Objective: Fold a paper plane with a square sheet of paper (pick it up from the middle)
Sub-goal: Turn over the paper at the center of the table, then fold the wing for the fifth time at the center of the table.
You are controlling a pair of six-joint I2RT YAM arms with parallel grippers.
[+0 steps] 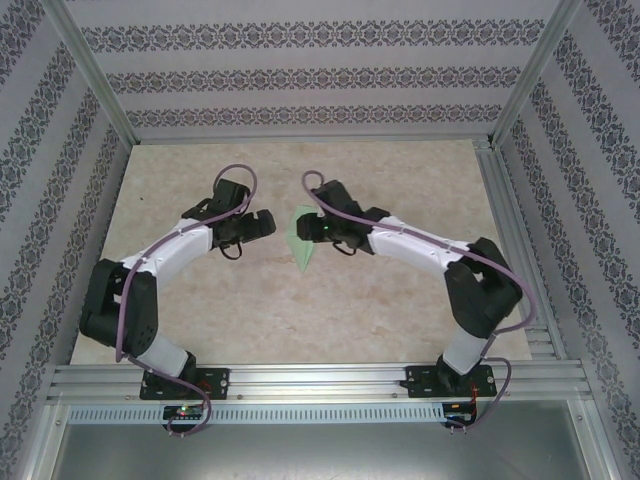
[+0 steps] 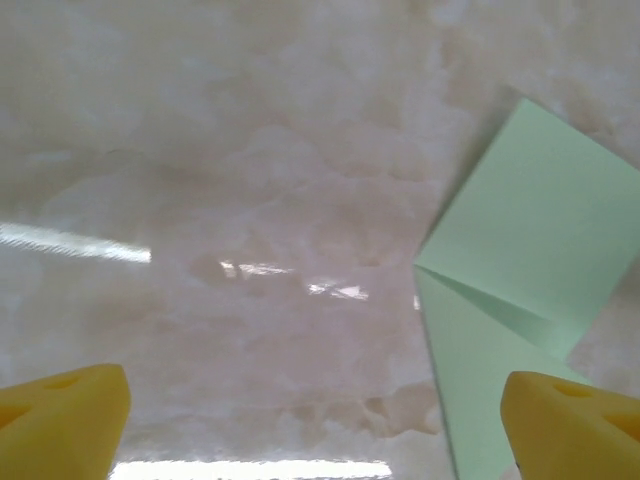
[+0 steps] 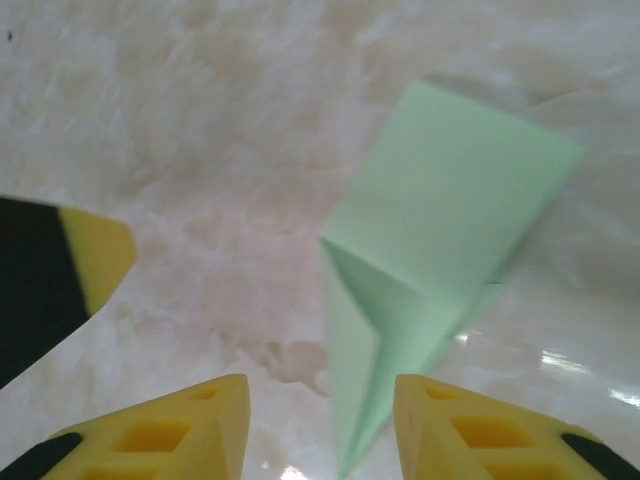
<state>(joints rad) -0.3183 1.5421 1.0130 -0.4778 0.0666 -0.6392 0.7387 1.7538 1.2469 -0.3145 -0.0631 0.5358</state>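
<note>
The left arm's fingers [image 2: 70,420] stand spread wide and empty over the bare bench [image 2: 250,200]. The sheet of paper [image 2: 520,240] lies off to their right, its lower part running down beside the finger on the right of that wrist view. Seen from above, the mint-green sheet is already folded to a point and lies near the middle of the bench, between the two pairs of fingers. Its long axis runs far to near, with the tip toward the near edge. The right arm's fingers [image 3: 175,430] are the nearer pair. They are parted, less widely than the left pair, and hold nothing, with the sheet's narrow tip lying in their gap. That view is blurred, so I cannot tell whether finger and paper touch. The next grasp looks to be the right arm's, closing across the tip.
</note>
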